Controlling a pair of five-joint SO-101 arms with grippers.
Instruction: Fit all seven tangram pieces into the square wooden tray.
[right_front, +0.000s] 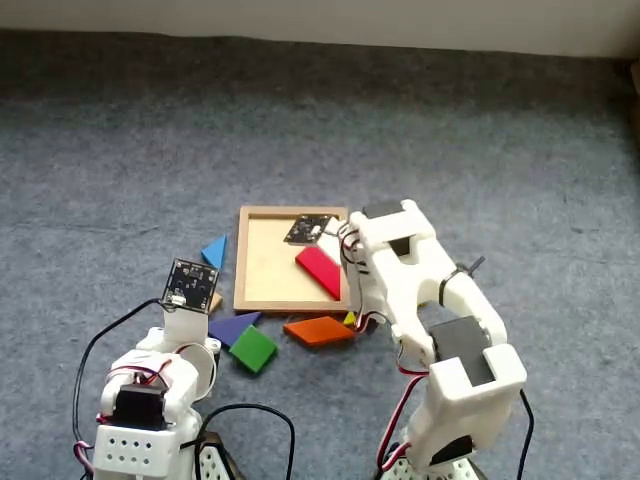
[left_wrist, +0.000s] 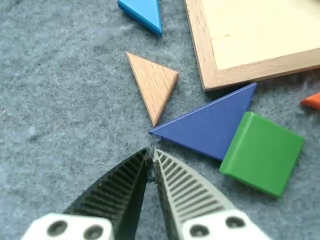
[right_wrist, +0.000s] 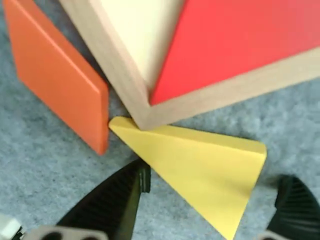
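The square wooden tray (right_front: 262, 298) lies mid-table with a red piece (right_front: 318, 270) inside, against its near right corner. My right gripper (right_wrist: 214, 179) is open, one finger on each side of the yellow triangle (right_wrist: 200, 155), which touches the tray's outer corner (right_wrist: 142, 117). An orange piece (right_wrist: 55, 75) lies beside it. My left gripper (left_wrist: 151, 152) is shut and holds nothing, its tips just short of the dark blue triangle (left_wrist: 212, 125). A green square (left_wrist: 260, 152), a wooden triangle (left_wrist: 155, 87) and a light blue triangle (left_wrist: 145, 11) lie around it on the carpet.
Everything rests on grey carpet (right_front: 120, 180). The right arm (right_front: 400, 270) hangs over the tray's right edge. The left arm's camera board (right_front: 190, 285) covers part of the wooden triangle from above. Open carpet stretches behind and to both sides of the tray.
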